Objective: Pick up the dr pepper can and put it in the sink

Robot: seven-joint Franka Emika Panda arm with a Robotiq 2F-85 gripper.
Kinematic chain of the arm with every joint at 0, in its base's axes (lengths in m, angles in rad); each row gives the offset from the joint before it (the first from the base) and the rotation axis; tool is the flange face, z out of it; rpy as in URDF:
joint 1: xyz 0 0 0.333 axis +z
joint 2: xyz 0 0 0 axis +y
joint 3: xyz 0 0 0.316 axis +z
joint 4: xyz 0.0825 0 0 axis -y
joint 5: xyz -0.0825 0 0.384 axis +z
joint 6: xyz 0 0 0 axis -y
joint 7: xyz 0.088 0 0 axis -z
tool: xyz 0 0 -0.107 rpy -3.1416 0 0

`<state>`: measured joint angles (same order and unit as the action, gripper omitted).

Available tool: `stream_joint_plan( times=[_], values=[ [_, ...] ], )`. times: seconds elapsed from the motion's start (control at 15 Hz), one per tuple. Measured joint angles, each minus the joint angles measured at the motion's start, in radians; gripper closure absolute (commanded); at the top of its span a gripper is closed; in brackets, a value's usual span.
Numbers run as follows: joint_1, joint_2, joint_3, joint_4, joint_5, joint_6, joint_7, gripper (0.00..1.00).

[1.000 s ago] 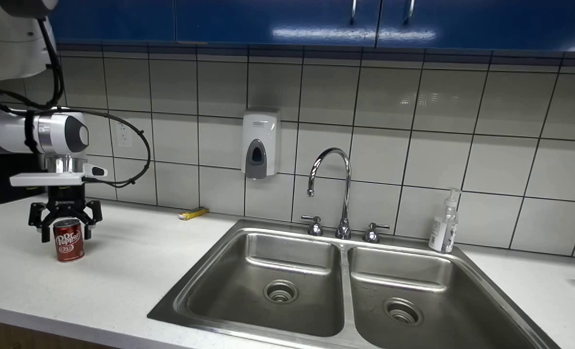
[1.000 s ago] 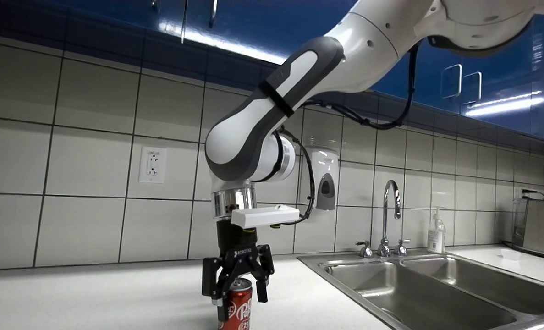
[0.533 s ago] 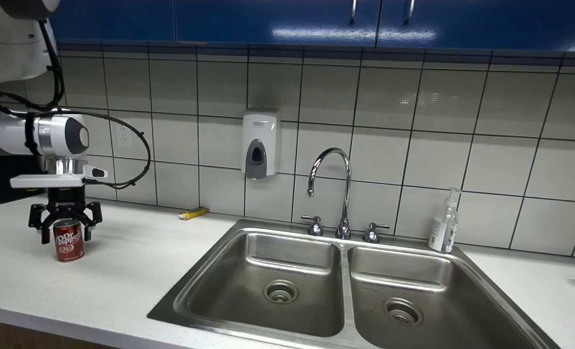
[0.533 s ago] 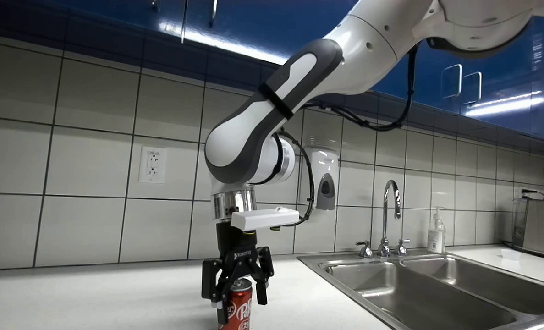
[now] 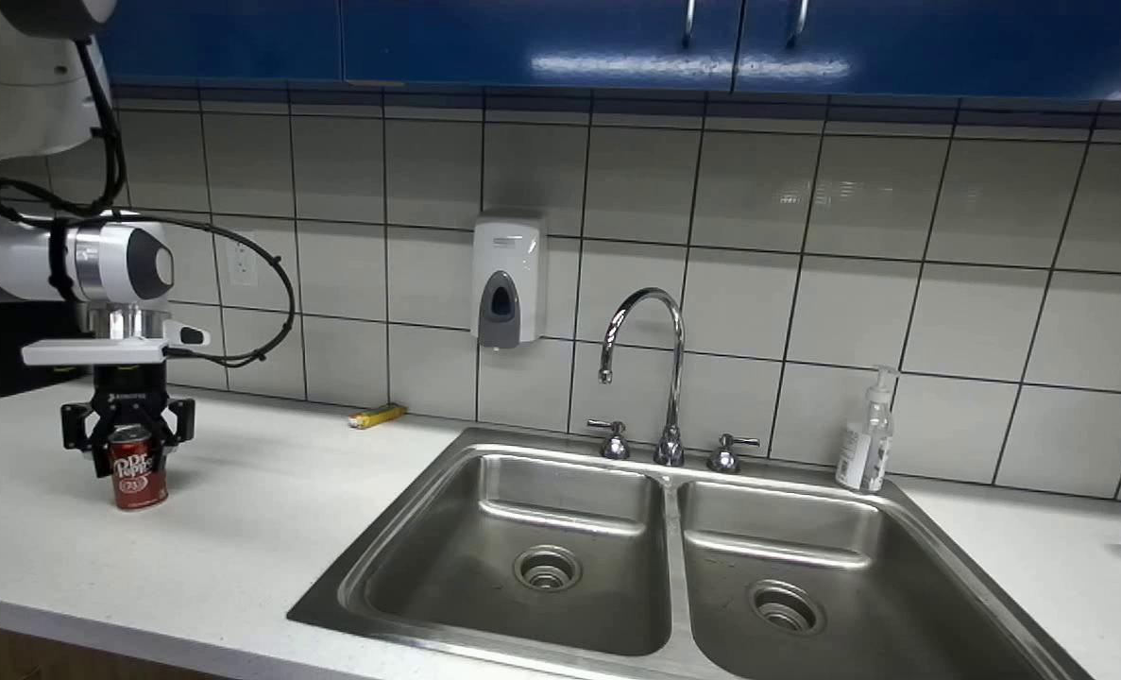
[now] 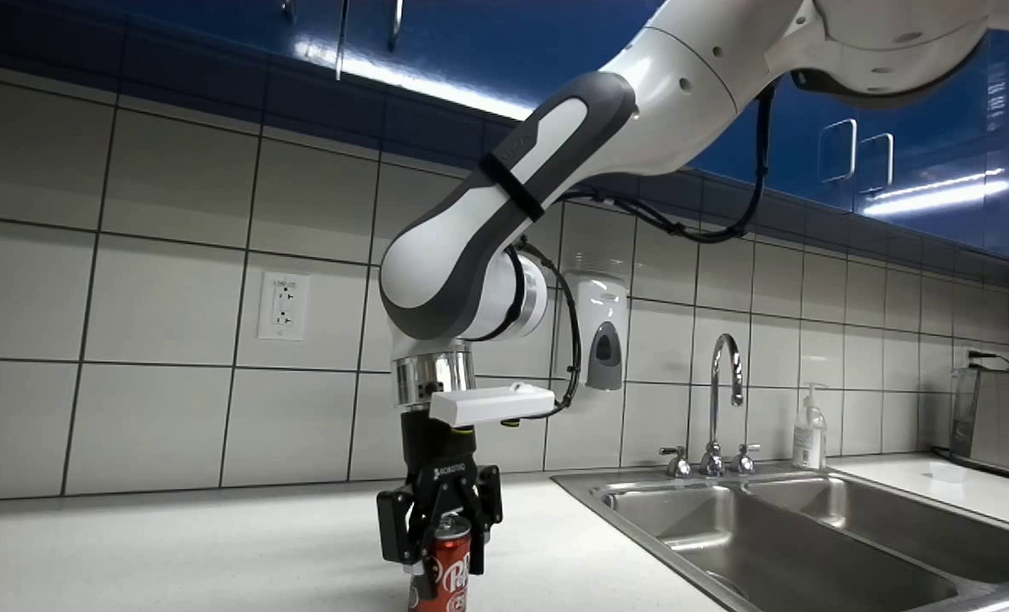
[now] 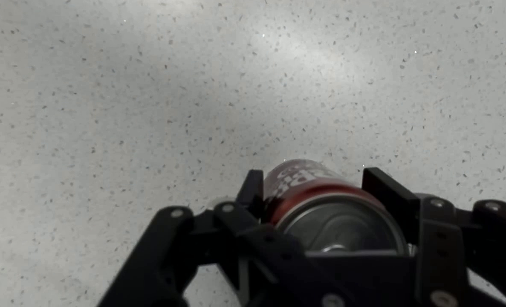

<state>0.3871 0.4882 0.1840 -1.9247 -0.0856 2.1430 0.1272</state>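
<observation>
The dr pepper can, dark red with a silver top, stands upright on the white counter. My gripper points straight down over it and is shut on its upper part, one finger on each side. The wrist view gives the can's lid and part of its label between the gripper's black fingers; the lower lid is covered by the gripper body. An exterior view cuts off the bottom of the can. Away from the arm is the stainless double-basin sink, with nothing in either bowl.
A curved faucet rises behind the sink between two handles. A pump bottle stands on the sink's back corner. Against the tiled wall lies a small yellow item; a soap dispenser hangs above. Blue cabinets overhang the counter.
The fingers have come together from both sides onto the can. The can has shifted very slightly, while the arm has stayed almost still.
</observation>
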Motion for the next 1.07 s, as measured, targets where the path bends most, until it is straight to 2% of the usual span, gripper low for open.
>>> stream_joint_plan(
  times=[0.4, 1.07],
  values=[
    [-0.014, 0.0, 0.0, 0.001, 0.0, 0.0, -0.012, 0.62],
    [-0.113, -0.07, -0.037, -0.014, 0.001, 0.001, -0.013, 0.62]
  ],
)
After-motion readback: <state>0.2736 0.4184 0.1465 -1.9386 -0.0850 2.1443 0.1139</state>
